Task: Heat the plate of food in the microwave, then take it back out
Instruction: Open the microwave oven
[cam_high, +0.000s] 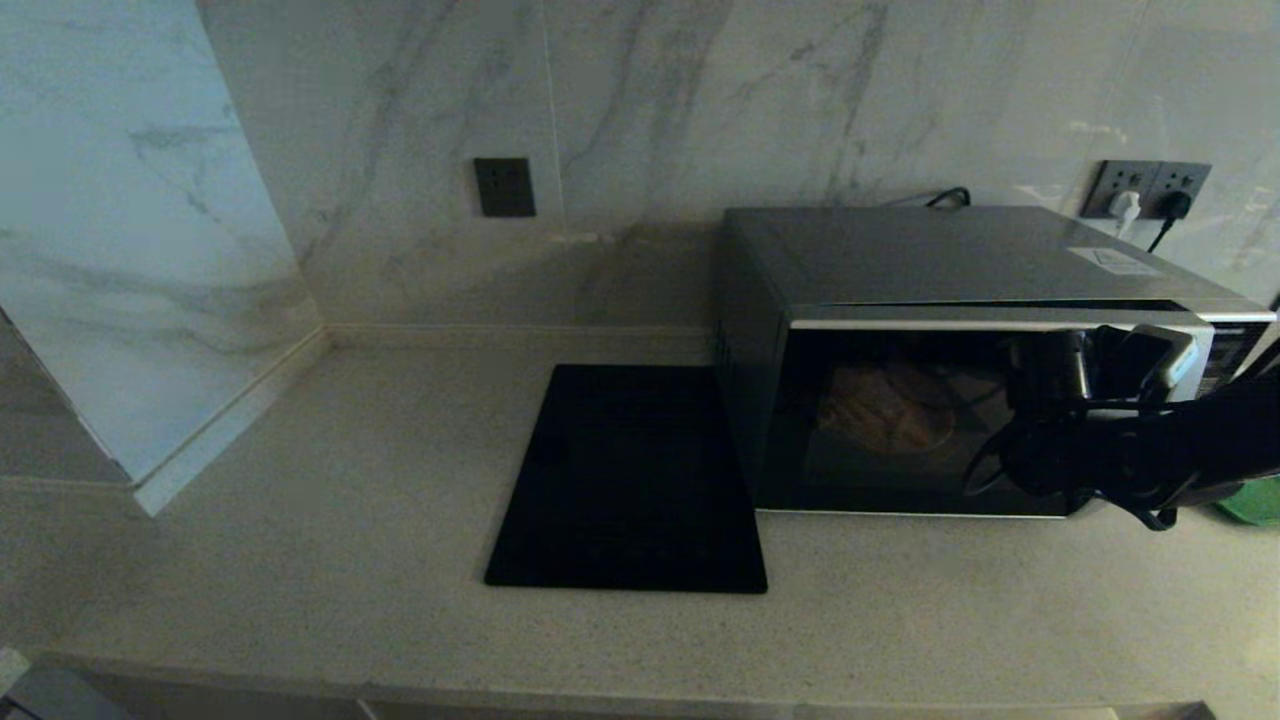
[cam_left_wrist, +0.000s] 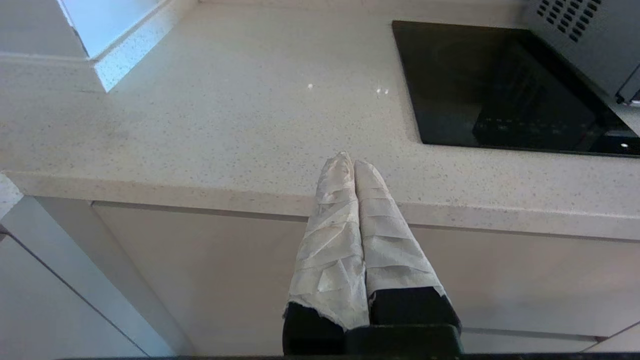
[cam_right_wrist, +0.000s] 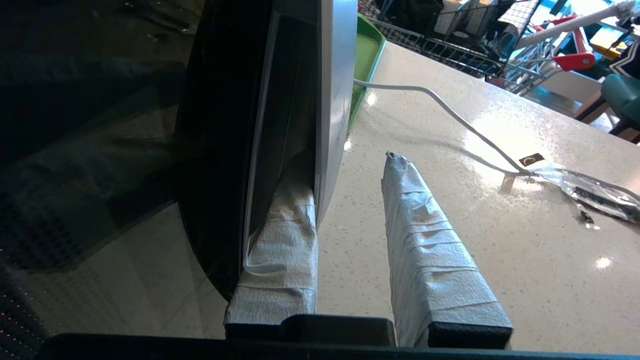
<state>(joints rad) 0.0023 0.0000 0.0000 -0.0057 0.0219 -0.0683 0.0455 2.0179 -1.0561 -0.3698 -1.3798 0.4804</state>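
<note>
You see the stone countertop (cam_high: 330, 560) running the full width of the head view, backed by a marble wall. The microwave (cam_high: 960, 270) stands on it at the right, its dark glass door (cam_high: 900, 420) almost closed, with a narrow gap visible along the top edge. Through the glass you can make out the plate of food (cam_high: 885, 408) sitting inside the cavity, dim and brownish; its contents cannot be resolved further. A flat black square slab (cam_high: 630, 480) lies on the countertop just beside the microwave's left side. A green tray (cam_right_wrist: 367, 55) lies on the counter just beyond the door's edge.

The right gripper (cam_right_wrist: 350, 185) is at the door's right edge, in front of the button panel. Its jaws are spread: one wrapped finger (cam_right_wrist: 285, 225) sits behind the door's silver edge strip, and the other finger (cam_right_wrist: 425, 240) stands on the outer side, apart from the door. It grasps nothing.

The left gripper (cam_left_wrist: 352, 162) is parked low, below the front edge of the countertop. Its two wrapped fingers are pressed together with nothing between them.

A white cable (cam_right_wrist: 450, 115) trails across the counter beyond the right gripper.
</note>
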